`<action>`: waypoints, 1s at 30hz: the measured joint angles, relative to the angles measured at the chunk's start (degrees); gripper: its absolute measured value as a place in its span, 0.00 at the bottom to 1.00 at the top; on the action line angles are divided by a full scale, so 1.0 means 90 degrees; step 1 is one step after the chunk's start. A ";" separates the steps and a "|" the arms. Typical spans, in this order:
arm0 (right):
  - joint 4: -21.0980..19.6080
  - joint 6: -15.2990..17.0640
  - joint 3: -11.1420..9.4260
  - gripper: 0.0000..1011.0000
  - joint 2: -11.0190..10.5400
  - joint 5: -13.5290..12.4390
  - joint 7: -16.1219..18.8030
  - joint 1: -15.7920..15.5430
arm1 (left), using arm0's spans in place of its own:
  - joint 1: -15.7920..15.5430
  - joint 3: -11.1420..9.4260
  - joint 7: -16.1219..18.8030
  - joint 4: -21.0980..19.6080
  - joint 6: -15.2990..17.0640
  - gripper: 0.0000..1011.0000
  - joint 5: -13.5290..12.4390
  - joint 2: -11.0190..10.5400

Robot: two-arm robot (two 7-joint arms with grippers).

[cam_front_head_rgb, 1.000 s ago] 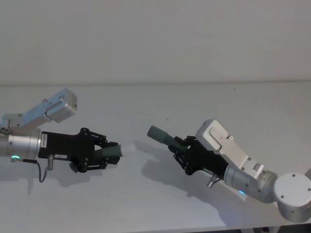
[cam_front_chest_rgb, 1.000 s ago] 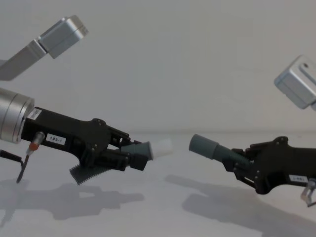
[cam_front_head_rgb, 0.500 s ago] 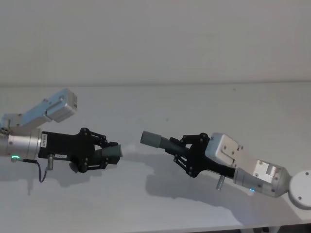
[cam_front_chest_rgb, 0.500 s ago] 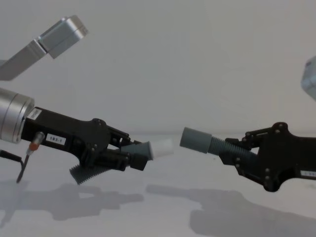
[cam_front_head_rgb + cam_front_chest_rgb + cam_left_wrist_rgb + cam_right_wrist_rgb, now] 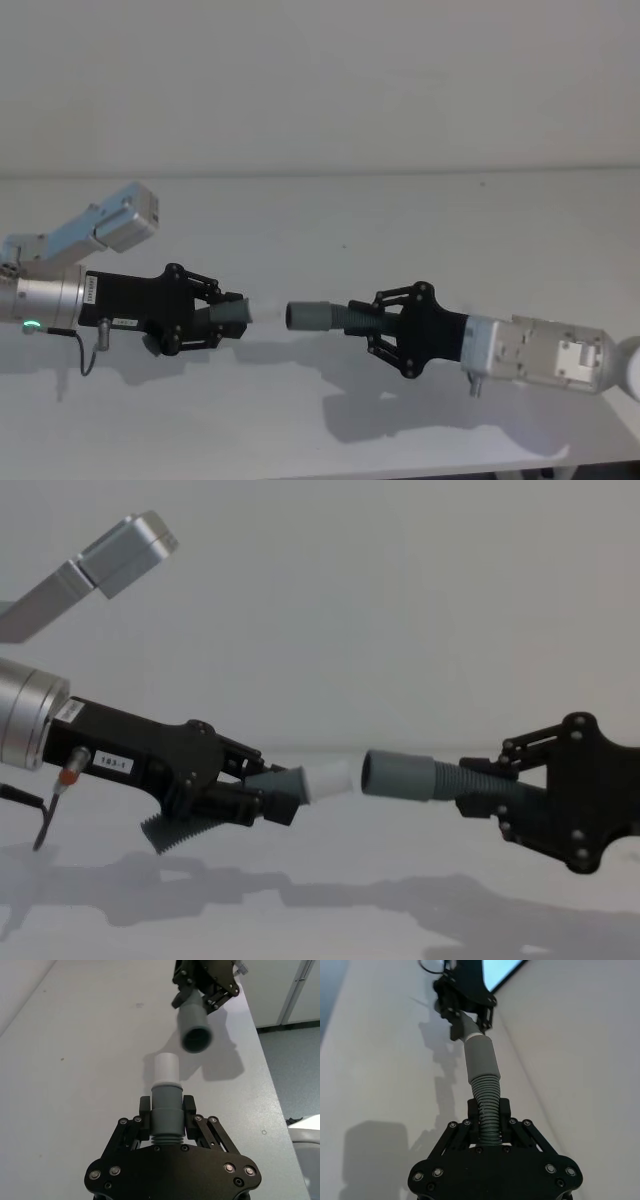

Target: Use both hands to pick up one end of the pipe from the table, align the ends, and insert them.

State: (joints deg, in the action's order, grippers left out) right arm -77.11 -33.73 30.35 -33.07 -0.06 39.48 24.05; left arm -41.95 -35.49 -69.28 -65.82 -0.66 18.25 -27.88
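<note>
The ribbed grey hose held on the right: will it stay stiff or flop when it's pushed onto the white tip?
Probably bends a little: the ribbed hose has a corrugated middle, which usually flexes. It juts straight from the right gripper without sagging, so it seems light and stiff enough. Pushed against the white tip off-axis, its cuff might kink sideways.

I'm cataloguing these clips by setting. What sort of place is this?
Most likely a robotics lab or test bench: a plain off-white table against a bare wall, cabinet doors and grey floor beyond its edge, with the left pincer holding the short pipe piece and the right pincer the longer pipe piece.
</note>
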 joint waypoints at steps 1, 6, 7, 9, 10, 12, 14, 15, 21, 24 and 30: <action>0.0039 -0.0103 0.0018 0.20 -0.0019 0.0002 0.0040 0.0036 | 0.0000 0.0000 0.0000 0.0000 0.0000 0.35 0.0000 0.0000; 0.0274 -0.0858 0.0134 0.20 -0.0114 0.0018 0.0307 0.0262 | 0.0000 0.0000 0.0000 0.0000 0.0000 0.35 0.0000 0.0000; 0.0309 -0.0998 0.0149 0.20 -0.0125 0.0024 0.0352 0.0293 | 0.0000 0.0000 0.0000 0.0000 0.0000 0.35 0.0000 0.0000; 0.0405 -0.1317 0.0198 0.20 -0.0156 0.0049 0.0448 0.0390 | 0.0000 0.0000 0.0000 0.0000 0.0000 0.35 0.0000 0.0000; 0.0453 -0.1423 0.0219 0.20 -0.0167 0.0060 0.0479 0.0435 | 0.0000 0.0000 0.0000 0.0000 0.0000 0.35 0.0000 0.0000; 0.0568 -0.1735 0.0262 0.20 -0.0187 0.0104 0.0560 0.0531 | 0.0000 0.0000 0.0000 0.0000 0.0000 0.35 0.0000 0.0000; 0.0669 -0.2095 0.0289 0.20 -0.0199 0.0167 0.0642 0.0625 | 0.0000 0.0000 0.0000 0.0000 0.0000 0.35 0.0000 0.0000; 0.0669 -0.2095 0.0289 0.20 -0.0199 0.0167 0.0642 0.0625 | 0.0000 0.0000 0.0000 0.0000 0.0000 0.35 0.0000 0.0000; 0.0962 -0.2913 0.0312 0.20 -0.0201 0.0404 0.0778 0.0854 | 0.0000 0.0000 0.0000 0.0000 0.0000 0.35 0.0000 0.0000; 0.1047 -0.3145 0.0316 0.20 -0.0201 0.0471 0.0816 0.0920 | 0.0000 0.0000 0.0000 0.0000 0.0000 0.35 0.0000 0.0000; 0.1123 -0.3393 0.0046 0.20 -0.0078 0.0937 0.0734 0.0926 | 0.0000 0.0000 0.0000 0.0000 0.0000 0.35 0.0000 0.0000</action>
State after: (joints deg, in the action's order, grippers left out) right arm -67.00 -64.27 30.76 -33.77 8.38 46.08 32.39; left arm -41.95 -35.49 -69.28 -65.82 -0.65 18.25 -27.88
